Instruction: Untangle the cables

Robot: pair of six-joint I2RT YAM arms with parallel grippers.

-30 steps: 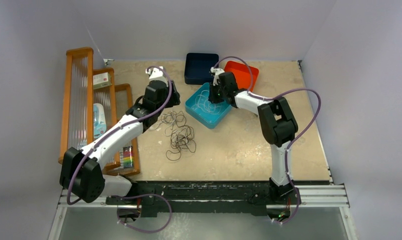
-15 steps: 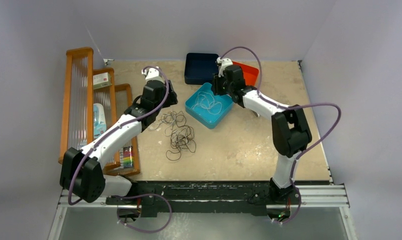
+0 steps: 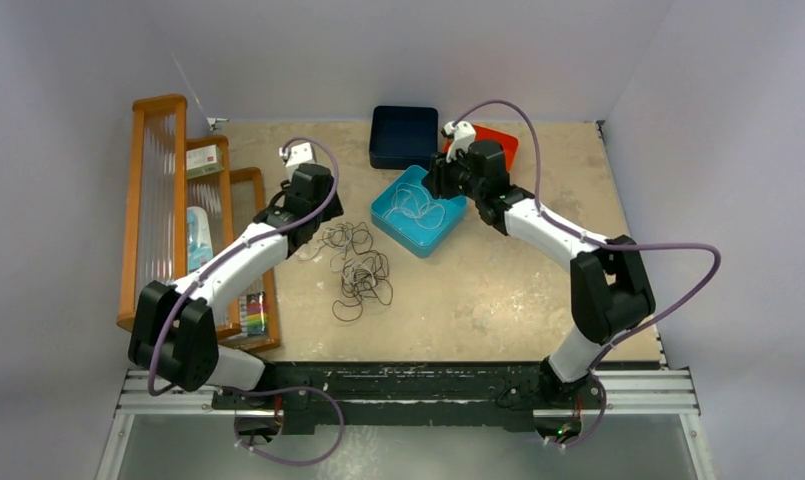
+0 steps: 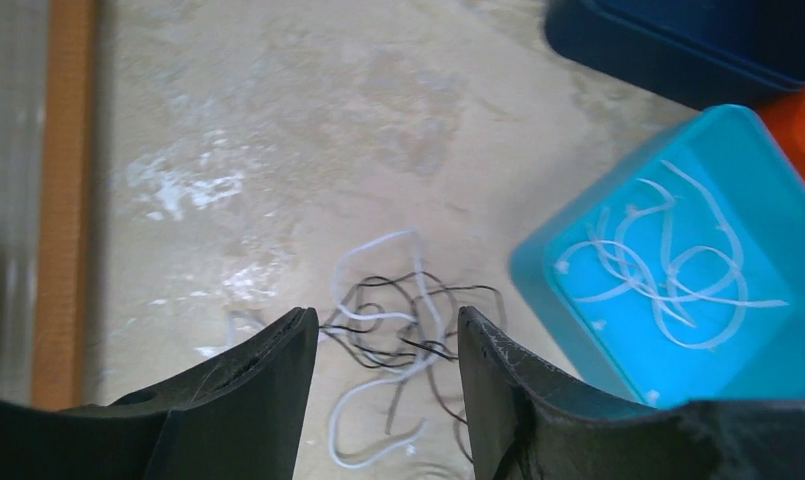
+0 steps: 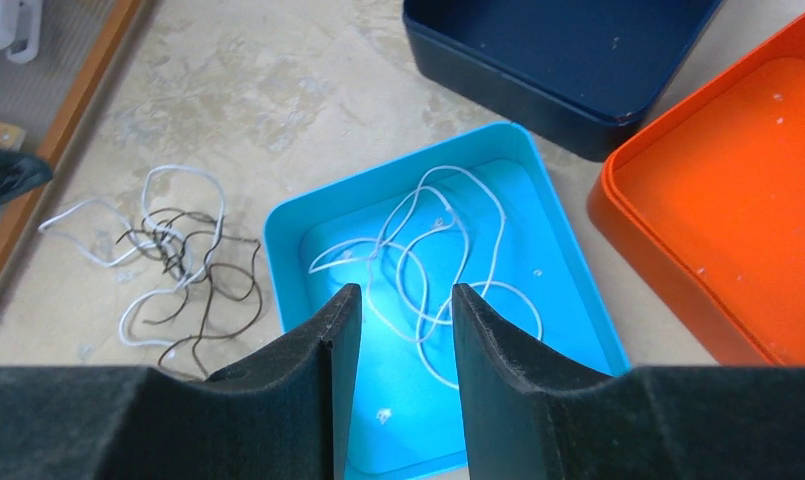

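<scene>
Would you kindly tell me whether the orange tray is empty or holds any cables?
Empty in its visible part: the orange tray shows bare floor with only specks; the white cables lie in the turquoise tray.

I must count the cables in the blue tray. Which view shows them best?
Right wrist: the white cables lie centred and sharp in the tray. Left wrist shows them blurrier, near the frame's edge; top external shows them tiny.
</scene>
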